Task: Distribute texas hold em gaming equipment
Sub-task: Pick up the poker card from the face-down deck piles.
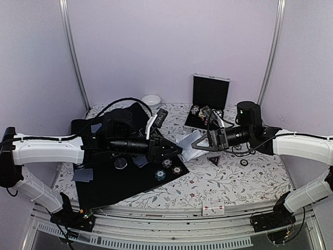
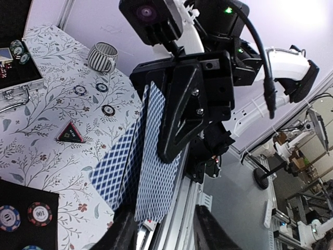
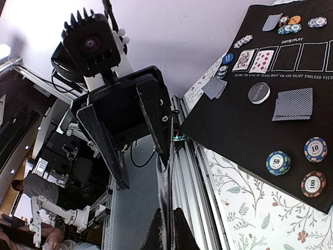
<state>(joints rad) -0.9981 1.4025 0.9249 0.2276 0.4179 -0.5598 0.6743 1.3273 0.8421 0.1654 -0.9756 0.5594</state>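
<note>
My right gripper (image 1: pixel 195 146) is clamped on the playing cards (image 2: pixel 150 172); just left of it, my left gripper (image 1: pixel 176 151) stands part open, facing their free edge.

Blue-and-white diamond lattice on the backs of the playing cards (image 2: pixel 148 179). Plain black on the mat (image 3: pixel 234 122), with white printed outlines and lettering. White with grey-green leaves and small red flowers across the tablecloth (image 1: pixel 223 182). Blue and green on the 50 chip (image 3: pixel 278 162), blue and white on the 10 chip (image 3: pixel 315 149), black with orange-red on the 100 chip (image 3: pixel 313 183). Grey on the round button (image 3: pixel 258 92). Black with a red border on the triangular marker (image 2: pixel 70 134). Dark vertical stripes on a white cup (image 2: pixel 102 56). Black with silver edging on the case (image 1: pixel 210 92).
</note>
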